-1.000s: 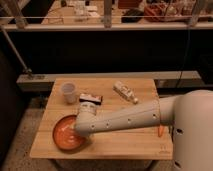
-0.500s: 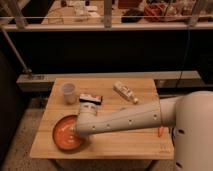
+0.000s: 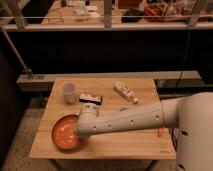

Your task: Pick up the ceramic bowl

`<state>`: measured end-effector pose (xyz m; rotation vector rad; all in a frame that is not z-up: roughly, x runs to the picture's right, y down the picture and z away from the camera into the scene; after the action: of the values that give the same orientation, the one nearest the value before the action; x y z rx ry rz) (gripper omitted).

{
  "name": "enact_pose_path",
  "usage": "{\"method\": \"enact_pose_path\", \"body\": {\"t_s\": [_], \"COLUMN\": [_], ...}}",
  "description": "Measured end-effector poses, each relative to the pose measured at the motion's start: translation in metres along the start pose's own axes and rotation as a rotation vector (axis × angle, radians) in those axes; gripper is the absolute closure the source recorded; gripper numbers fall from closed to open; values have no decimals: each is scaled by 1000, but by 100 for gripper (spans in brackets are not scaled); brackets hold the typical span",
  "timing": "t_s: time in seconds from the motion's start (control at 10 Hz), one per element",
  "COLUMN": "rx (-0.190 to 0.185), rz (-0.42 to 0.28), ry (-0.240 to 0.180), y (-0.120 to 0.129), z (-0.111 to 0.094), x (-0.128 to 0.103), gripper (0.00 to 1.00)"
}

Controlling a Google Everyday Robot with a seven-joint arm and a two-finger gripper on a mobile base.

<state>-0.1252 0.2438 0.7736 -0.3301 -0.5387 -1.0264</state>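
Wooden table [image 3: 117, 148], ceramic bowl [image 3: 63, 134] near its corner, end effector [image 3: 80, 132] over its rim.

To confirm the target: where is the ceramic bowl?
The ceramic bowl sits at the table's front-left corner in the camera view, near the cup; the gripper is at its right rim.

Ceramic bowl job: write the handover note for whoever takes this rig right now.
Tool: down at the right rim of the wide, shallow orange-red ceramic bowl; the white arm hides whether it holds.
Bowl: flat on the wooden table, front left corner.
Done: approach to the bowl.
Left: confirm the grip, lift the bowl.
Small translucent plastic cup stands behind it, apart.
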Motion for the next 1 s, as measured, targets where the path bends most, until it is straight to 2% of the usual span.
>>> {"method": "enact_pose_path", "body": {"t_s": [0.1, 0.3, 0.5, 0.7, 1.0], "rx": [2, 4, 14, 23, 36], "rz": [0, -5, -24, -40, -63], "ry": [-3, -8, 2, 2, 2], "y": [0, 1, -1, -4, -3], "z": [-6, -8, -17, -33, -38], "x": [0, -1, 0, 0, 0], "gripper": [76, 82, 95, 96, 96]}}
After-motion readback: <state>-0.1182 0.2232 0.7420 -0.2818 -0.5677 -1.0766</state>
